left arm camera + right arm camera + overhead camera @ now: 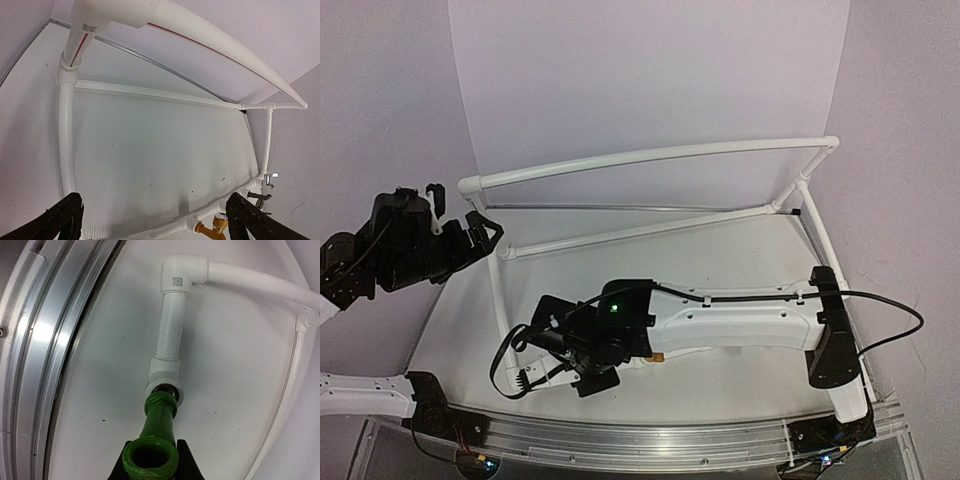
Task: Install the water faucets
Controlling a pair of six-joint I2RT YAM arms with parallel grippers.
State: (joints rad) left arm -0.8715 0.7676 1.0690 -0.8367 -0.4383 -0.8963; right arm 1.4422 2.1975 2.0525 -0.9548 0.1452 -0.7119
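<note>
The right claw (150,466) was shut tight on the green faucet (159,422); the faucet's far end sat at the open mouth of the white pipe frame (170,330), which lay on the white surface (90,370); the left claw (155,222) hung near the frame's top corner, its fingers (65,220) wide apart with nothing between them; past it, the golden-orange faucet (216,227), the dark grey faucet (259,198) and the silver faucet (270,178) sat in a row on the frame's low pipe.
</note>
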